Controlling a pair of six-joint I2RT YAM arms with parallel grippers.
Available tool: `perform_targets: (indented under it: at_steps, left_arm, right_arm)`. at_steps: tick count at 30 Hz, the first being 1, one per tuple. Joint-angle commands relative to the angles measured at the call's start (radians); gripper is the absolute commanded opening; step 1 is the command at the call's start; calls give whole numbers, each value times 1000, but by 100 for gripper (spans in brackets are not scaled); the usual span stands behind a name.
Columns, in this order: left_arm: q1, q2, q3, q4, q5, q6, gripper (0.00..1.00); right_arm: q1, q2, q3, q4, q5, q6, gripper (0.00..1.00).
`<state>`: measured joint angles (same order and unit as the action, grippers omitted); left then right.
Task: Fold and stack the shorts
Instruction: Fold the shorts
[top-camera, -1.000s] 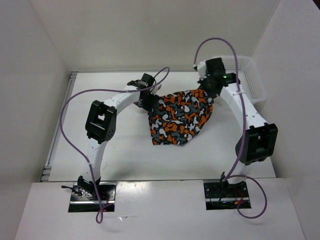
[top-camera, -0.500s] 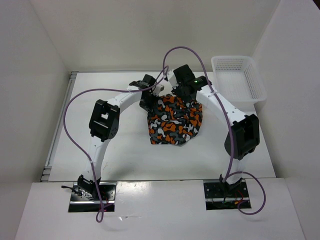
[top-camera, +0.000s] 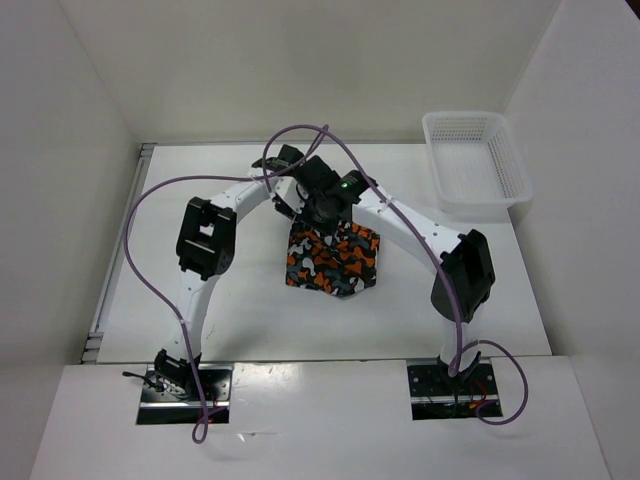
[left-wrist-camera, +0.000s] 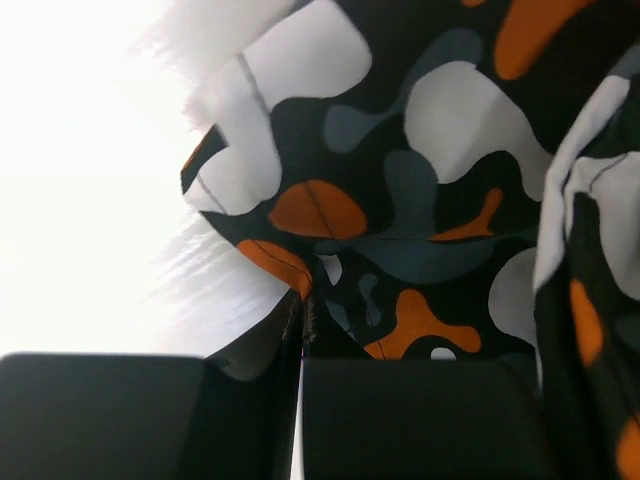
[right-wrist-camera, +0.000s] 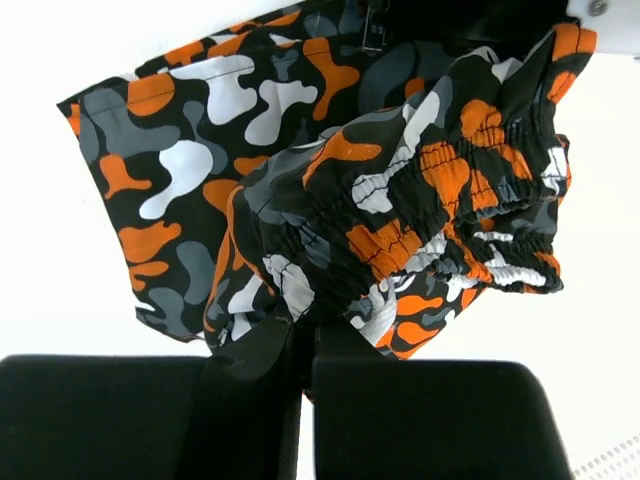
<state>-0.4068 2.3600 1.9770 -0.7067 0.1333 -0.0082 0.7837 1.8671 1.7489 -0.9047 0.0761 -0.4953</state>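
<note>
White mesh basket (top-camera: 478, 160) sits at far R corner of white table (top-camera: 180, 300), by wall.

You look down on a white counter (top-camera: 230, 320) boxed in by plain white walls: a back wall (top-camera: 320, 70) beyond its far edge, a left wall (top-camera: 60, 180) and a right wall (top-camera: 590, 230). A grey metal rail (top-camera: 118, 250) lines its left edge. Bright, even light.

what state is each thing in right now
shorts, partly folded on the table, waistband bunched up
left tool, shut on an edge of the shorts
right tool, shut on bunched cloth of the shorts
basket, upright, empty
</note>
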Motion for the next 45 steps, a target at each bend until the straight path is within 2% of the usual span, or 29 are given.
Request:
perform_targets:
  at_steps: [1, 4, 5, 6, 7, 9, 12, 15, 17, 21, 25, 28, 33, 38, 41, 45]
  left_arm:
    - [-10, 54, -23, -31, -40, 8, 0]
    - [-1, 35, -32, -31, -63, 8, 3]
    - [-1, 25, -41, -31, -93, 8, 10]
    - [-1, 25, -41, -31, -110, 8, 10]
    - [9, 13, -52, -31, -127, 8, 18]
    - [35, -14, -64, -31, -161, 8, 28]
    - [103, -74, -73, -31, -150, 8, 46]
    - [167, -102, -83, -31, -103, 8, 55]
    - [177, -102, -83, -40, -103, 8, 58]
    - [216, -111, -43, -59, -66, 8, 66]
    - [241, -133, 23, -68, -93, 8, 70]
    - [241, -195, 55, -86, -68, 8, 70]
    - [178, -271, 13, -134, 120, 8, 75]
    - [151, -150, 55, -134, 150, 8, 77]
    - [140, -64, 152, -157, 187, 8, 78]
    - [100, 11, 223, -186, 175, 8, 79]
  right_arm:
    - [9, 64, 41, 53, -15, -20, 0]
    - [9, 93, 32, 82, 19, 4, 0]
    - [9, 107, 43, 82, 19, 4, 0]
    - [9, 107, 43, 82, 19, 4, 0]
    - [18, 118, 52, 92, 19, 14, 0]
    - [29, 118, 52, 101, 54, 14, 0]
    - [49, 107, 52, 124, 85, 23, 27]
    - [87, 98, 82, 133, 67, 32, 36]
    - [109, 89, 124, 124, 30, 44, 44]
    - [143, 115, 283, 81, -111, 81, 57]
    - [143, 110, 320, 53, -154, 90, 57]
    - [143, 37, 241, 73, -105, 90, 57]
    - [97, -146, -101, 136, -21, 17, 56]
    - [88, -302, -414, 289, 7, -80, 56]
    - [88, -335, -488, 375, -8, -80, 49]
    - [88, -290, -541, 431, -38, -119, 37]
